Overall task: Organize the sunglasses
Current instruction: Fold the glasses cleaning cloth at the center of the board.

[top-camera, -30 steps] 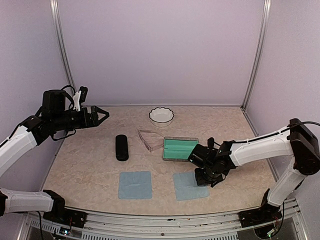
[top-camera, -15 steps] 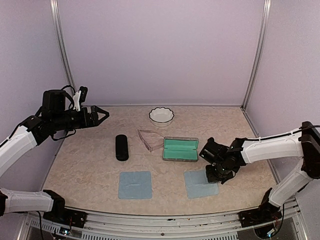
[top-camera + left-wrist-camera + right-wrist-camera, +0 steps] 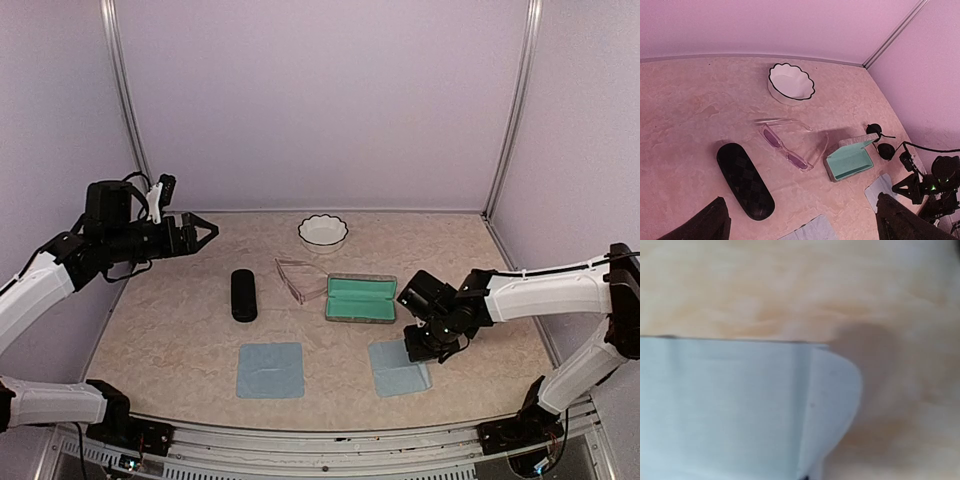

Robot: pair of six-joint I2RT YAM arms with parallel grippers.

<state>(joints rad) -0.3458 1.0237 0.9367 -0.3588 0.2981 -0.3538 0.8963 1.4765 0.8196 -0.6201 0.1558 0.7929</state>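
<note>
Under right gripper (image 3: 422, 350), jaws shut: blue cloth (image 3: 398, 367) dragged rightward from beside open case (image 3: 360, 298), corner folded; pink sunglasses (image 3: 300, 279) not yet cased.

A robot test booth in a lab.
We see plain lilac walls (image 3: 320, 100), metal corner posts (image 3: 513, 105), and a marble-patterned desk (image 3: 180, 340).

Pale pink translucent sunglasses (image 3: 792, 150), a black checker-textured case (image 3: 745, 180), a teal-lined open case (image 3: 360, 298) and a white, dark-rimmed bowl (image 3: 790, 83) on beige marbled tabletop (image 3: 180, 330); two apparently pale-blue cloths (image 3: 270, 369).
</note>
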